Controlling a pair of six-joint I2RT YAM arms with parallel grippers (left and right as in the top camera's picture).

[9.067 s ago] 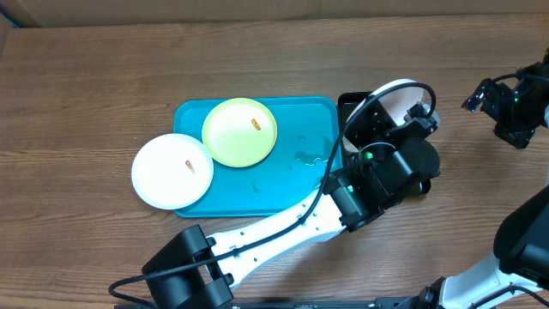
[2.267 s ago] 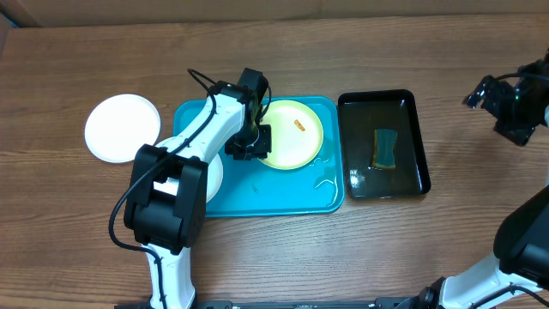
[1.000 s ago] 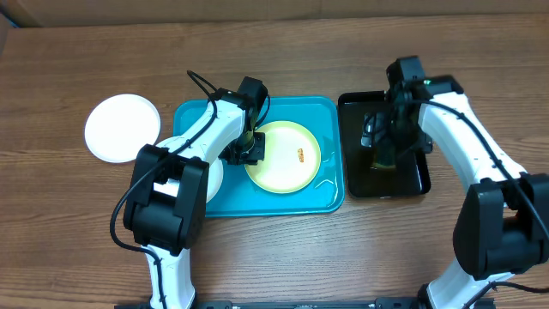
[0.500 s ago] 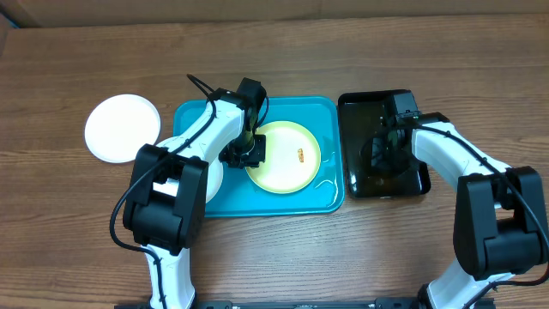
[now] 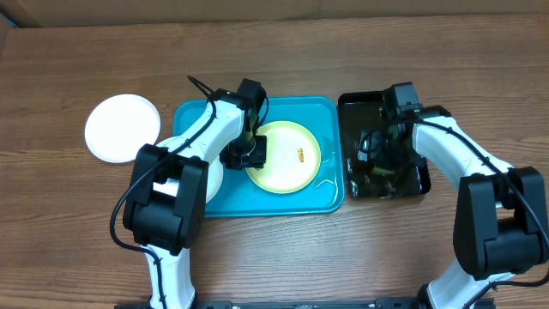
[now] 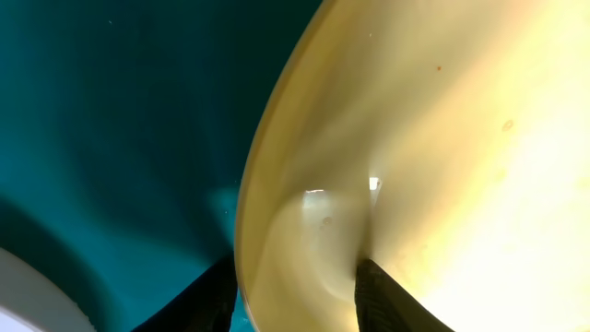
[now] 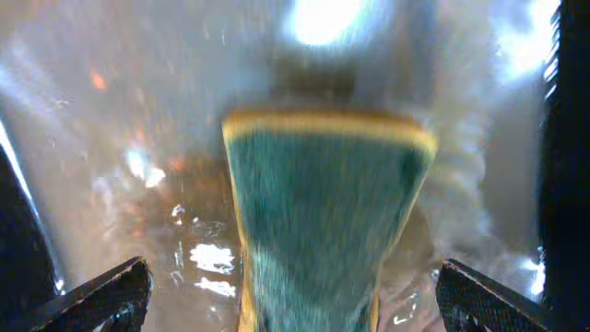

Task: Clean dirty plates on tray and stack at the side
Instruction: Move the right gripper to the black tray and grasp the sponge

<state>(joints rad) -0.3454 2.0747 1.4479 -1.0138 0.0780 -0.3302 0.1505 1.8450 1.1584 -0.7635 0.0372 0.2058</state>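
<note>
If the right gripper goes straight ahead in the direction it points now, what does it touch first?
Most likely the green sponge, which lies straight ahead between the open fingers of the right gripper, in the wet black tray. How near it is, I cannot tell.

Looks like robot lab, test bench kind. Two robot arms work at one plain wood tabletop [image 5: 283, 257] — left arm [image 5: 202, 137] and right arm [image 5: 455, 154], white shells, black joints. Thin black cable [image 5: 199, 84] loops loose off left arm. Brown cardboard wall [image 5: 171, 10] runs along back edge. Kitchen things set out like practice kit: blue tray [image 5: 283, 204], yellow-green plate [image 5: 287, 167], white plate [image 5: 122, 127] on bare wood, wet black tray [image 5: 360, 103] with green sponge [image 7: 323, 221] — washing-up corner built on bench.
</note>
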